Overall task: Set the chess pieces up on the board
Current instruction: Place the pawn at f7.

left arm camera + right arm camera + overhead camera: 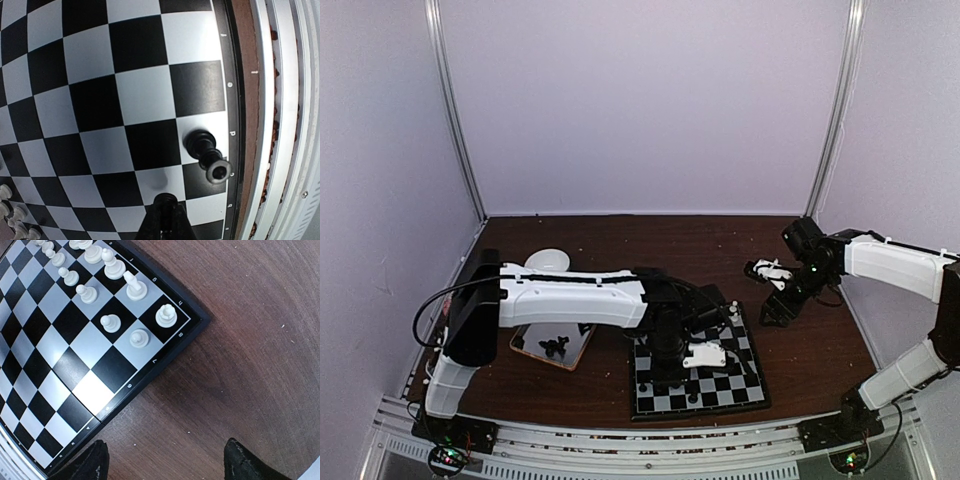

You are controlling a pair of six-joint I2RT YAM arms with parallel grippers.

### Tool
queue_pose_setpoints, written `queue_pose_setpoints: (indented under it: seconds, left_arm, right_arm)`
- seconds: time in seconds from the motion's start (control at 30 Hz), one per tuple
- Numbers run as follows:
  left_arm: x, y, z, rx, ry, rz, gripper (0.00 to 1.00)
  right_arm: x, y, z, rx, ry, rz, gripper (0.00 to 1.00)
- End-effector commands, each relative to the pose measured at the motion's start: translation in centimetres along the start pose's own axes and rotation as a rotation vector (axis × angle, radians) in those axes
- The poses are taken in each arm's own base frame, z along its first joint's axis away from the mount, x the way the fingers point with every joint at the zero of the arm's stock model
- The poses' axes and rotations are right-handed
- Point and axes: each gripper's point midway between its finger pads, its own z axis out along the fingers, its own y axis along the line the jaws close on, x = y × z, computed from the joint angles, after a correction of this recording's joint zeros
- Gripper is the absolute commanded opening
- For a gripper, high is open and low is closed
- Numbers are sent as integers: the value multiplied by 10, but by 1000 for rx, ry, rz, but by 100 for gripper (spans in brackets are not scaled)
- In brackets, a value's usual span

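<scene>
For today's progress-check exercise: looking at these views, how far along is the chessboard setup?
Done: white pieces stand in two rows at one end of the board; two black pieces stand on edge squares. In hand: the left fingers are shut over the board near them; whether they grip anything is unclear. Left: black pieces lie in the tray. Right fingers are open, empty.

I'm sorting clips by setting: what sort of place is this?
Probably a robotics lab booth: a left arm and right arm bolted at a table edge, plain pale walls on a metal frame around it, and a chessboard set out.
</scene>
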Motion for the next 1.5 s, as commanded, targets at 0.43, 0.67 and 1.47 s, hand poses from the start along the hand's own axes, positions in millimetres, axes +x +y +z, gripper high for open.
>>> queue_pose_setpoints:
  seconds: [0.43, 0.67, 1.47]
  left_arm:
    - [-3, -4, 12, 13, 29, 24, 6]
    - [-6, -1, 13, 2, 24, 22, 5]
    - [-5, 5, 15, -28, 35, -31, 10]
  right_arm:
    - [-2, -1, -3, 5, -6, 2, 79]
    - [-1, -1, -2, 2, -5, 1, 79]
    - [0, 2, -3, -14, -4, 0, 80]
